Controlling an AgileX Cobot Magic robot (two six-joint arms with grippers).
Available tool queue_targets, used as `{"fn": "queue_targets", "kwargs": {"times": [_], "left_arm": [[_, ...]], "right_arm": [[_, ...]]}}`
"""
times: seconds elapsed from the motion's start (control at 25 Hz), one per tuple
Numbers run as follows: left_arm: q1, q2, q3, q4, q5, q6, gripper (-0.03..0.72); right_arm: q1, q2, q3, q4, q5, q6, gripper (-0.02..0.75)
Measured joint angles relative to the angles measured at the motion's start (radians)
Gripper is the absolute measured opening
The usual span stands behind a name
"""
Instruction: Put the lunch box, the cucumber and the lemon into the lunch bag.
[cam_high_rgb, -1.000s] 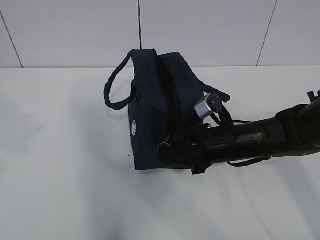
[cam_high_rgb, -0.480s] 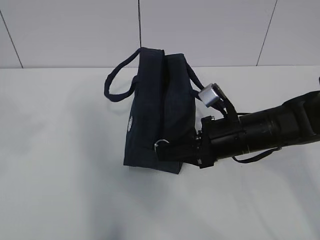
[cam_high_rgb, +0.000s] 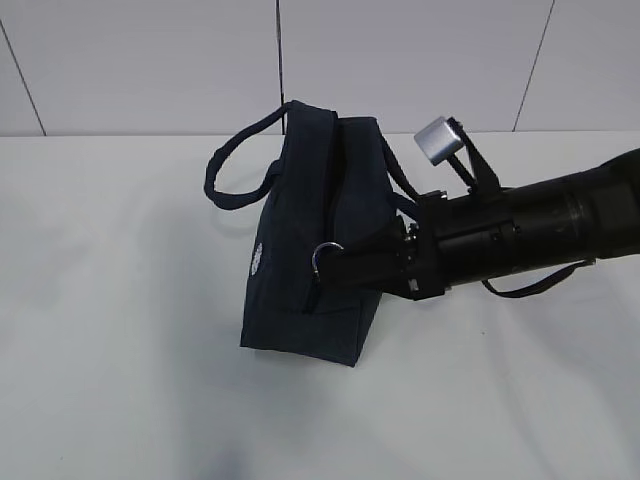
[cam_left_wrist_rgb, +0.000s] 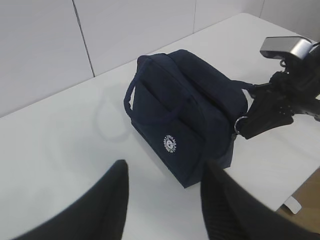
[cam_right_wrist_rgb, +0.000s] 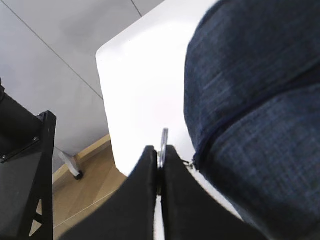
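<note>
The dark navy lunch bag (cam_high_rgb: 310, 240) stands on the white table, with a round white logo (cam_left_wrist_rgb: 171, 144) on its side; it also shows in the left wrist view (cam_left_wrist_rgb: 185, 115) and the right wrist view (cam_right_wrist_rgb: 260, 100). My right gripper (cam_high_rgb: 335, 268) is shut on the zipper's metal ring pull (cam_right_wrist_rgb: 163, 142) at the bag's front end, and the zipper looks closed along the top. My left gripper (cam_left_wrist_rgb: 165, 175) is open and empty above the table, short of the bag. The lunch box, the cucumber and the lemon are out of view.
The bag's loop handle (cam_high_rgb: 228, 170) hangs out to the left. The table's edge (cam_right_wrist_rgb: 107, 125) lies close to my right gripper, with wooden floor and a black stand (cam_right_wrist_rgb: 30, 165) beyond it. A tiled wall (cam_high_rgb: 400, 60) runs behind the table.
My right gripper has lifted with the ring pull in it. The bag has stood more upright and its gaping top has closed up. Its base has shifted slightly left.
</note>
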Motion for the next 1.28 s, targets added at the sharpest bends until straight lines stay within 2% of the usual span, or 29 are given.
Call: {"fn": "queue_targets", "kwargs": {"times": [0.4, 0.96, 1.12, 1.28], "left_arm": [[0.000, 0.000, 0.015, -0.009, -0.002, 0.000, 0.340], [0.000, 0.011, 0.108, -0.080, -0.016, -0.001, 0.337], [0.000, 0.070, 0.118, -0.164, -0.023, 0.065, 0.337], [0.000, 0.177, 0.118, -0.310, -0.048, 0.204, 0.371]], "right_arm": [[0.000, -0.122, -0.045, -0.016, -0.129, 0.014, 0.007], [0.000, -0.126, -0.161, -0.021, -0.245, 0.031, 0.007], [0.000, -0.126, -0.161, -0.021, -0.245, 0.039, 0.007], [0.000, -0.126, -0.161, -0.021, -0.245, 0.047, 0.007]]}}
